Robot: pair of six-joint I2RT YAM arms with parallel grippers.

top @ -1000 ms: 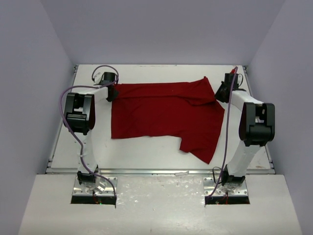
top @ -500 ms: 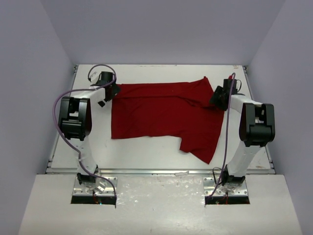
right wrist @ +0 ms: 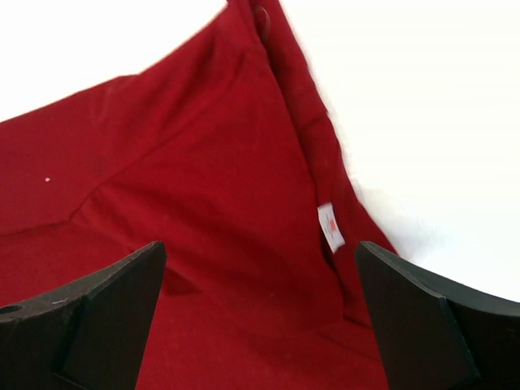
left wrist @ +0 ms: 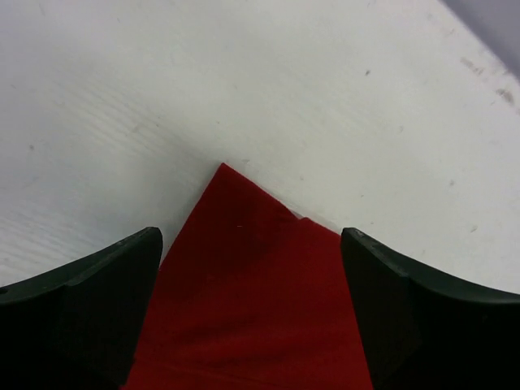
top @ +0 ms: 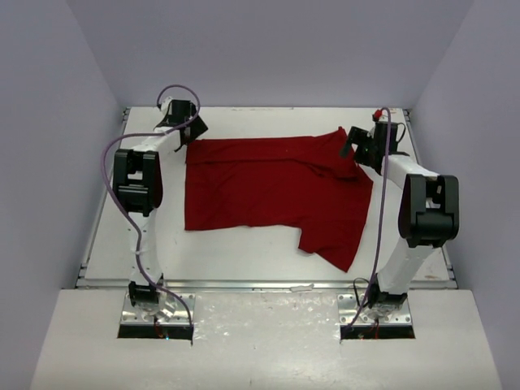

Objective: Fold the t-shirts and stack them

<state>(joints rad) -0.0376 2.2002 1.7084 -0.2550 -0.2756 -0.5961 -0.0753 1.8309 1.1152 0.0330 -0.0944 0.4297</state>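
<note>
Both arms have shifted toward the far edge; the left gripper [top: 188, 136] and right gripper [top: 351, 146], jaws spread wide and empty, now hover over the red shirt's [top: 272, 191] far corners.

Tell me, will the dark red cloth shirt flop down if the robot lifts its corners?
Probably flop: the dark red cloth shirt lies limp with folds and creases. It looks thin, so likely light. Pushed, it would probably bunch rather than slide.

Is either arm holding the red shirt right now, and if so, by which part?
Nothing is held. The left gripper stands open around a corner of the red shirt, the right gripper open by its white label.
</note>
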